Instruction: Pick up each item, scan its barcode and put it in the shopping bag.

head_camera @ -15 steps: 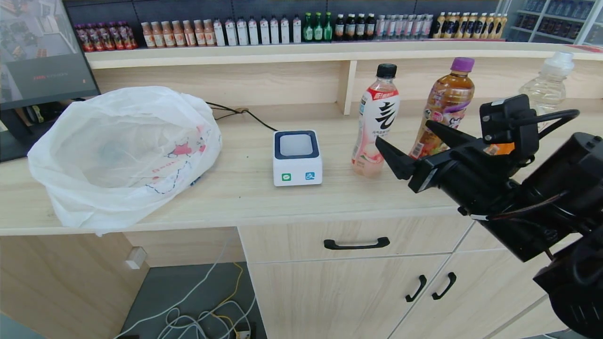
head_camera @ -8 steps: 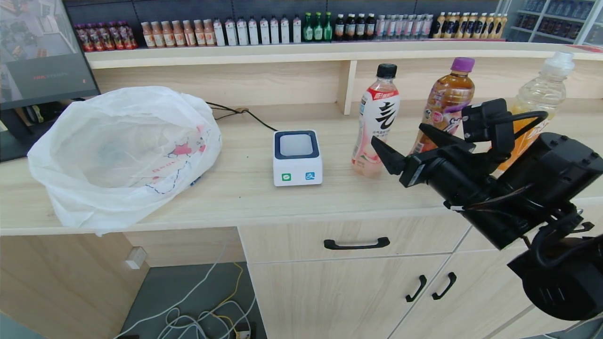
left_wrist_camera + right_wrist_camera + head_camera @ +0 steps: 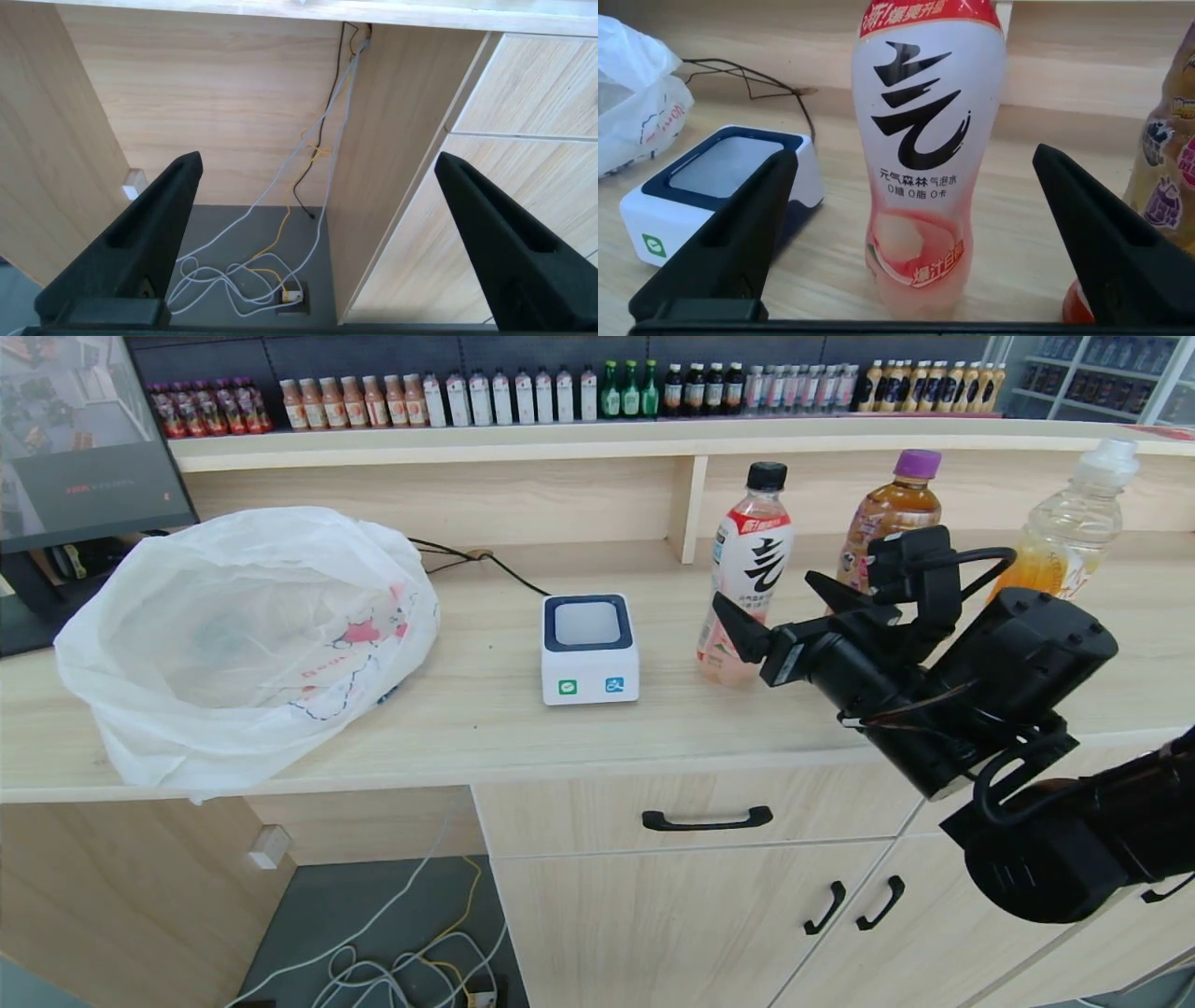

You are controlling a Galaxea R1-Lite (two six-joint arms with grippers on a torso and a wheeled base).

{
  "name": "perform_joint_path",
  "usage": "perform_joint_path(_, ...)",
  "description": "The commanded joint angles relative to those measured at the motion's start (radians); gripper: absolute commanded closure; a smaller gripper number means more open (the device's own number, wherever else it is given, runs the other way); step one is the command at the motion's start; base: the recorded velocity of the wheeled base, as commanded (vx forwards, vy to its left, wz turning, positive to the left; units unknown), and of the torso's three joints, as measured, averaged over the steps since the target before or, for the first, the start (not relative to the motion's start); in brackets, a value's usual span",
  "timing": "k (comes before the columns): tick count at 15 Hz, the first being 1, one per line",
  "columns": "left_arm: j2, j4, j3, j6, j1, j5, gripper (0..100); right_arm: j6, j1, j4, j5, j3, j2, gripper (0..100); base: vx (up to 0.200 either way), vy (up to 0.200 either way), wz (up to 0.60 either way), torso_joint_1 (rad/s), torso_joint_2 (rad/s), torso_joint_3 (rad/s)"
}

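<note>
Right arm (image 3: 943,709) advanced, pink bottle (image 3: 752,581) before jaws

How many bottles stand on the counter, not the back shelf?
3: pink bottle right of the scanner, purple-capped bottle next, clear bottle farthest right. The arm may hide others.

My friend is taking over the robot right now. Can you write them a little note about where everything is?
Left gripper: open, empty, low by the cupboards.
Right gripper: open, empty, aimed at the pink bottle, not gripping.
Pink bottle, purple-capped bottle and clear bottle stand on the counter; the scanner sits between them and the shopping bag.
Done: no bottle bagged.
Left: grab, scan and bag all three.
</note>
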Motion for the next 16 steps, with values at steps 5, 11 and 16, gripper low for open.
perform_joint_path(5, 0.0, 0.0, 0.0, 0.0, 0.0, 0.0, 0, 0.015, 0.002, 0.0, -0.001, -0.091, 0.081, 0, 0.0, 0.0, 0.0, 0.0, 0.0, 0.0)
perform_joint_path(11, 0.0, 0.0, 0.0, 0.0, 0.0, 0.001, 0, 0.03, -0.003, 0.002, -0.003, -0.212, 0.159, 0, 0.0, 0.0, 0.0, 0.0, 0.0, 0.0)
perform_joint_path(16, 0.0, 0.0, 0.0, 0.0, 0.0, 0.001, 0, 0.042, 0.0, 0.002, -0.062, -0.257, 0.193, 0, 0.0, 0.0, 0.0, 0.0, 0.0, 0.0)
